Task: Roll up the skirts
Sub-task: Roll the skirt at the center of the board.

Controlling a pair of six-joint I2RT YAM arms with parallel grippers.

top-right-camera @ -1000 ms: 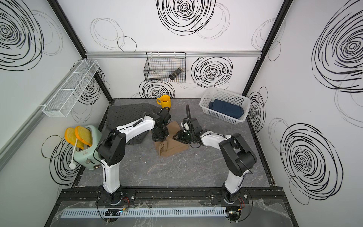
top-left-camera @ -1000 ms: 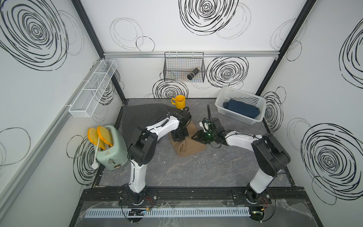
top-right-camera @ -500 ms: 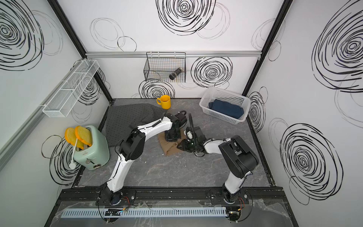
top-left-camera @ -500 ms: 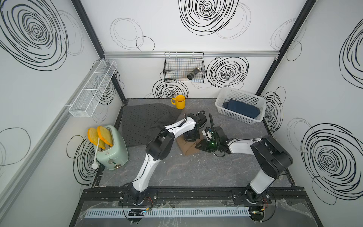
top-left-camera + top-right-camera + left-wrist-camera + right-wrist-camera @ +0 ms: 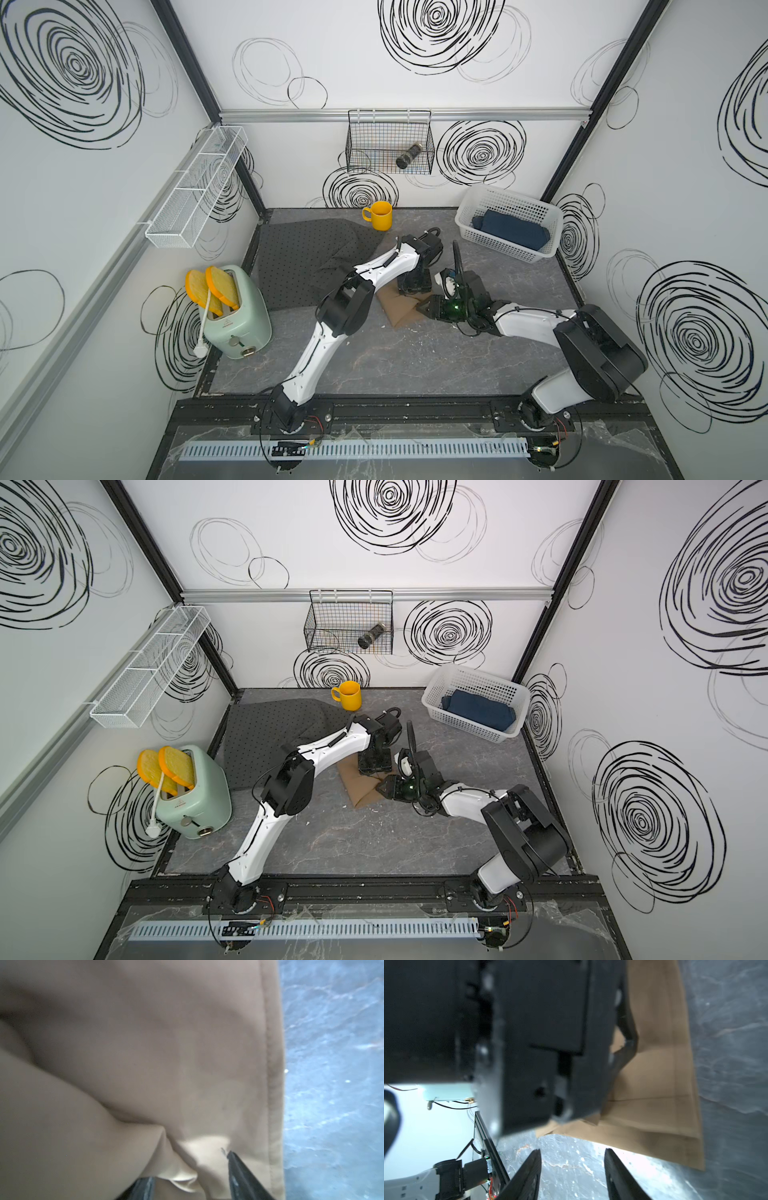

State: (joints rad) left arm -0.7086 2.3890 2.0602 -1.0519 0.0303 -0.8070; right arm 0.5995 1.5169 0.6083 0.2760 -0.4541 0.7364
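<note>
The tan skirt (image 5: 399, 311) (image 5: 360, 791) lies folded small at mid-table. My left gripper (image 5: 411, 286) (image 5: 191, 1172) points down onto it, open, with a loose ridge of tan cloth (image 5: 187, 1084) between its fingertips. My right gripper (image 5: 430, 309) (image 5: 572, 1167) lies low beside the skirt's right edge, open over bare table, nothing between its fingers; the tan skirt (image 5: 654, 1084) is just ahead of it. The dark grey dotted skirt (image 5: 299, 266) (image 5: 266, 737) lies spread at the back left. The blue denim skirt (image 5: 511, 235) (image 5: 478, 712) sits rolled in the white basket (image 5: 505, 198).
A yellow mug (image 5: 380, 216) stands at the back, close behind the left arm. A green toaster (image 5: 237, 316) stands at the left edge. A black wire basket (image 5: 388, 141) hangs on the back wall and a white wire shelf (image 5: 195, 199) on the left wall.
The left gripper has gone from shut to open and shifted right over the tan skirt, which is now folded smaller. The right gripper has widened a little and drawn slightly toward the front.
</note>
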